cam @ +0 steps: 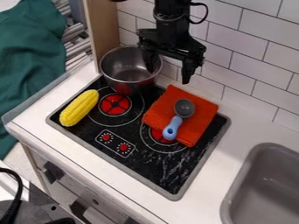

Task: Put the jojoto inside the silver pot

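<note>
Yellow toy corn cob (79, 108) lying at a slant on the left side of a black stove top (154, 168), apart from the silver pot (116, 65) behind it. It looks light, stiff and hardly fragile, probably smooth plastic; being rounded, it could roll or slip if pinched off-centre. The best hold is likely across its thick middle, one finger on each long side. The end effector (168, 72) is released, fingers spread, holding nothing, its nearer finger in front of the pot's right rim. That finger hides part of the rim; the cob's underside is hidden, and the sink (234, 192) is cut off at right.
</note>
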### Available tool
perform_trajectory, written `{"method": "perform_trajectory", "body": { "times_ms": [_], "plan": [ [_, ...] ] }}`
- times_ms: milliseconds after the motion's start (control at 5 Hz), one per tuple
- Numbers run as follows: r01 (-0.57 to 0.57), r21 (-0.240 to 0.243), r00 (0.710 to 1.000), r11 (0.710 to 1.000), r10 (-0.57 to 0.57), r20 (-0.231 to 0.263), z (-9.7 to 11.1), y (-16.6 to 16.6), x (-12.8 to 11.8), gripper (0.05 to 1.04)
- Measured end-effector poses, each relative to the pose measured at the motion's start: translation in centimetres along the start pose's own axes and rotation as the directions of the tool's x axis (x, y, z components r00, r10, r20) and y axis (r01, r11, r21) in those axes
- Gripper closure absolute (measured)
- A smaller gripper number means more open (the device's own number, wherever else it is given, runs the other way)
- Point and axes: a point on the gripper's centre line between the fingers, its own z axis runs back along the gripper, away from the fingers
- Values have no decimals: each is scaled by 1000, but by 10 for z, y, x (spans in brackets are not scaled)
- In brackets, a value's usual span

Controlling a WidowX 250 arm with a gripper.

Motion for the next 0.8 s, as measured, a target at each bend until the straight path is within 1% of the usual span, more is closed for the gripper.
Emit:
{"method": "perform_trajectory", "body": {
  "times_ms": [200, 400, 600, 800],
  "plan": [
    [1, -1, 999, 1000, -1, -40, -10, 1, -9, 79],
    [-33, -5, 996, 999, 33, -80, -17, 27, -34, 79],
    [-108, -6, 992, 994, 107, -59, -11, 63, -54, 79],
    [-163, -6, 986, 987, 163, -22, -9, 93, -74, 79]
  ]
}}
